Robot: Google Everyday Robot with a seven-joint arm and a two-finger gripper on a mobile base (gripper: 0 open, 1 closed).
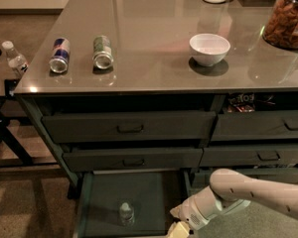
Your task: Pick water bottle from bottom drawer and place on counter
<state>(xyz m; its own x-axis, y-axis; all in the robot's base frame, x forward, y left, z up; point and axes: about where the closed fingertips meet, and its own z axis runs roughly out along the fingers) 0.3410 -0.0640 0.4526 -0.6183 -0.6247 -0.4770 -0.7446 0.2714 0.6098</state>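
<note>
Beside open bottom drawer (pixel 139 197), gripper (pixel 181 228)

Blue-silver can (pixel 59 55) and green can (pixel 103 52) lie on sides, side by side, tops toward camera. White bowl (pixel 209 49) upright, well right of cans. Jar of brown snacks (pixel 288 19) at far right edge. Small white-capped bottle (pixel 15 58) far left, beyond cans. Gripper (pixel 181 229) at bottom edge, right of centre.

I see the water bottle (pixel 126 213), clear, white-capped, upright in the bottom drawer (pixel 144 190), drawer pulled open at lower centre, glossy grey bench (pixel 154 58) filling the upper frame, my end effector (pixel 181 229) at the bottom edge, right of the bottle
</note>
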